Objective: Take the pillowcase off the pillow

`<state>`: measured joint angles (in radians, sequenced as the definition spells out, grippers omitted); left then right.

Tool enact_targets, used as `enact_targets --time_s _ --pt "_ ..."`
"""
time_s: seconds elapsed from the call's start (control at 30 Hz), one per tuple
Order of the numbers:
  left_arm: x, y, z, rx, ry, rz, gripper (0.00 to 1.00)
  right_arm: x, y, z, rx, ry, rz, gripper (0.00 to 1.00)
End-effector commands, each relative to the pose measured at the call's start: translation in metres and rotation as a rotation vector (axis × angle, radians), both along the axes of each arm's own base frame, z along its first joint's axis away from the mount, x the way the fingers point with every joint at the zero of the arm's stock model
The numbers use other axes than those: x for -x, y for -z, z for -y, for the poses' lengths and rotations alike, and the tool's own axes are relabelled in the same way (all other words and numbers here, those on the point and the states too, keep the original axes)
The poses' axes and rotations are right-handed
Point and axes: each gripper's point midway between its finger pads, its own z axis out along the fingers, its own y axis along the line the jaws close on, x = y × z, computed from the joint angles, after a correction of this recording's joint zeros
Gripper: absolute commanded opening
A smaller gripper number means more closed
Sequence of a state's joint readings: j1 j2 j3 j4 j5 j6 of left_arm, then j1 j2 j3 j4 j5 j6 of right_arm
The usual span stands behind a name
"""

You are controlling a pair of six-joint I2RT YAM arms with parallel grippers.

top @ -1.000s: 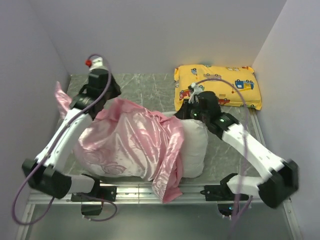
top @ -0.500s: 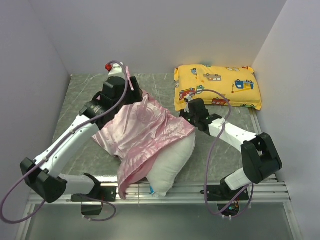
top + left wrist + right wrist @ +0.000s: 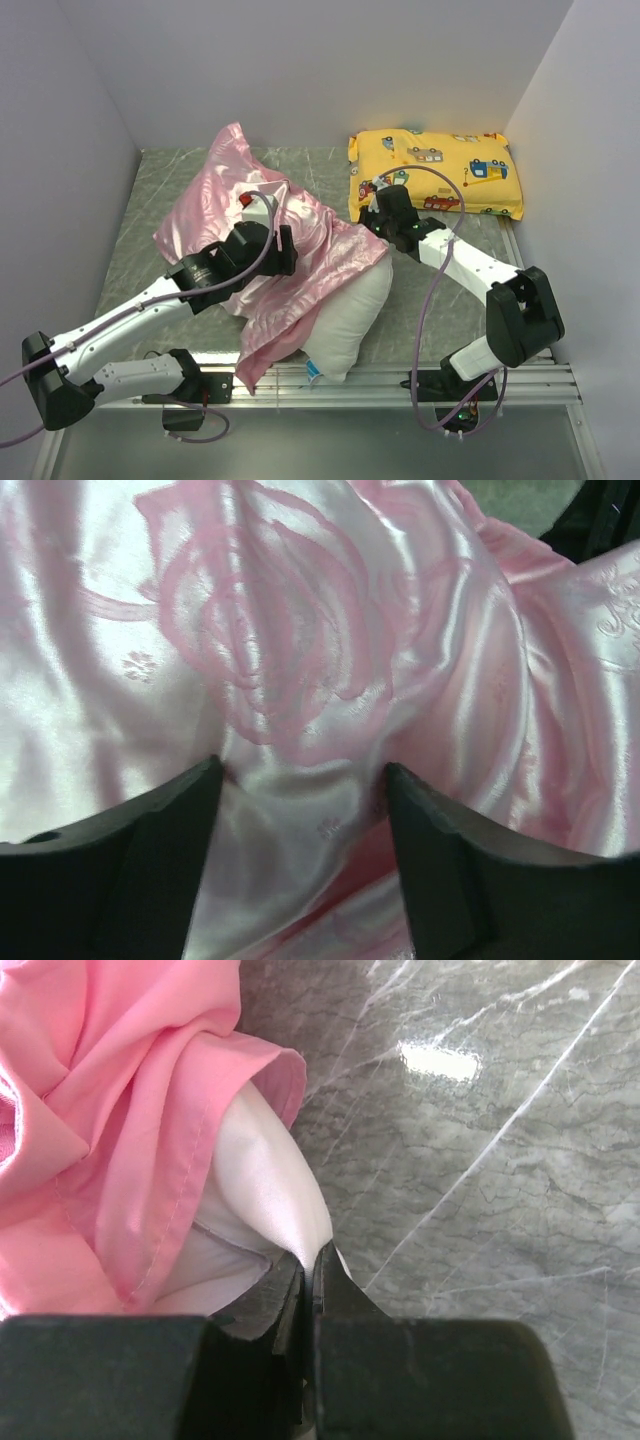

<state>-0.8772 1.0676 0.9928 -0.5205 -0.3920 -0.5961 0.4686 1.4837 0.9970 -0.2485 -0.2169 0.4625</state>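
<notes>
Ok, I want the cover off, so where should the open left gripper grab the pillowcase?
Probably the satin ridge under the left gripper, pinched from above: the pillowcase is bunched and slack there, while the right gripper holds the pillow by its bare corner.

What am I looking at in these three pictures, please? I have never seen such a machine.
Two robot arms, a left arm and a right arm, stand at the near edge of a grey table. One picture looks down from above; the other two come from cameras on the wrists. On the table lie a white pillow, partly inside a pink pillowcase, and a yellow pillow at the back. The left gripper is open over the pillowcase. The right gripper is shut on a corner of the pillow.
</notes>
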Motion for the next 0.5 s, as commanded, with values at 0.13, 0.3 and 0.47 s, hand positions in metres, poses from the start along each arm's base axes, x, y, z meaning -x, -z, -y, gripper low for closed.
enact_targets --time_s 0.13,0.3,0.47 --pt "-0.026 0.004 -0.031 -0.119 -0.25 0.026 0.15 -0.027 -0.034 0.017 0.034 0.08 0.126 0.0" --pt "-0.045 -0.006 -0.084 -0.078 -0.411 0.025 0.01 -0.033 -0.032 0.047 0.038 0.156 0.117 0.0" --pt "-0.063 -0.03 -0.173 0.1 -0.593 0.067 0.01 -0.039 -0.017 0.088 0.038 0.264 0.066 0.0"
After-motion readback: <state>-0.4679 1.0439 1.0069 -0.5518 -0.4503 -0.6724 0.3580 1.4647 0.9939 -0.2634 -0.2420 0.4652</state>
